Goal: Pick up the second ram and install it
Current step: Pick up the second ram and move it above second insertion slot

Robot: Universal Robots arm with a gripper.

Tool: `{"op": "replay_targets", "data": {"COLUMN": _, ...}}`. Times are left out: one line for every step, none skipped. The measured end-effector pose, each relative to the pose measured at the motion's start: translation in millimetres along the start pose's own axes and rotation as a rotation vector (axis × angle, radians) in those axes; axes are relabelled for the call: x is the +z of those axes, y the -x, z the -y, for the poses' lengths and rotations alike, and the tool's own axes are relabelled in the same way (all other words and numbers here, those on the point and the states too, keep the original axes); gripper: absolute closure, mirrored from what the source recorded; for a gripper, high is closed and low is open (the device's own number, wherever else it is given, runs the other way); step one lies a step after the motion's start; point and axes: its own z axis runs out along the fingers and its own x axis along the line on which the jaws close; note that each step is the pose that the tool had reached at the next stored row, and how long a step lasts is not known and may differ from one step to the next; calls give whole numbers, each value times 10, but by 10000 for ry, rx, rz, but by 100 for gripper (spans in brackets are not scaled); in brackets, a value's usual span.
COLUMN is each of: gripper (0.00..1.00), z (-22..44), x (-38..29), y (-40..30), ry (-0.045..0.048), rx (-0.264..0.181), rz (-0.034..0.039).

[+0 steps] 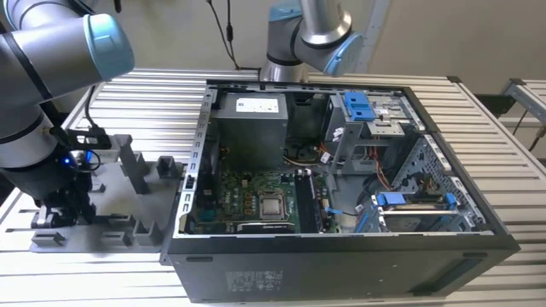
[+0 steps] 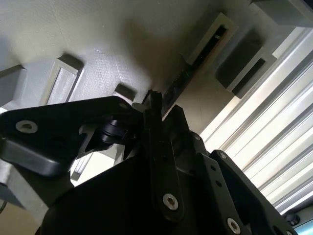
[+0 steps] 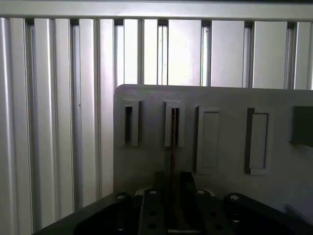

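ME: Closest to my wrist, the gripper point(image 3: 172, 185) is matt black metal dotted with bolt heads, its two flat fingers point(image 3: 157, 201) closing around the second ram point(image 3: 173, 147).
YOU: How does the ram sit?
ME: Edge-on in the first wrist view, a thin dark strip. Its far end stands in a narrow framed slot point(image 3: 167, 125) of the grey holder tray point(image 3: 220, 95). That tray is dull moulded plastic, faintly grainy, with raised rectangular rims. The neighbouring slot point(image 3: 128, 125) is a dark slit.
YOU: And beyond the tray?
ME: Ribbed aluminium table point(image 3: 58, 98), long pale slats with dark grooves. In the exterior view my arm point(image 1: 34, 83), a smooth silver tube with pale blue caps, hangs over the tray at that view's left. Just beside the tray lies an open black computer case point(image 1: 341, 272), boxy sheet metal, with a green motherboard point(image 1: 247, 198) inside and a grey power supply point(image 1: 249, 131) behind it. Farthest back stands another silver arm point(image 1: 303, 29)
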Motion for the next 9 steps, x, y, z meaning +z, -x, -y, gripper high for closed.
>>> {"op": "replay_targets", "data": {"gripper": 73, "z": 0, "x": 0, "y": 0, "ry": 0, "rx": 0, "rz": 0}}
{"op": "replay_targets", "data": {"gripper": 79, "z": 0, "x": 0, "y": 0, "ry": 1, "rx": 0, "rz": 0}}
{"op": "replay_targets", "data": {"gripper": 85, "z": 0, "x": 0, "y": 0, "ry": 0, "rx": 1, "rz": 0}}
{"op": "replay_targets", "data": {"gripper": 85, "z": 0, "x": 0, "y": 0, "ry": 0, "rx": 0, "rz": 1}}
{"op": "replay_targets", "data": {"gripper": 85, "z": 0, "x": 0, "y": 0, "ry": 0, "rx": 0, "rz": 1}}
{"op": "replay_targets", "data": {"gripper": 85, "z": 0, "x": 0, "y": 0, "ry": 0, "rx": 0, "rz": 1}}
{"op": "replay_targets", "data": {"gripper": 85, "z": 0, "x": 0, "y": 0, "ry": 0, "rx": 1, "rz": 1}}
{"op": "replay_targets", "data": {"gripper": 85, "z": 0, "x": 0, "y": 0, "ry": 0, "rx": 1, "rz": 1}}
{"op": "replay_targets", "data": {"gripper": 86, "z": 0, "x": 1, "y": 0, "ry": 0, "rx": 0, "rz": 1}}
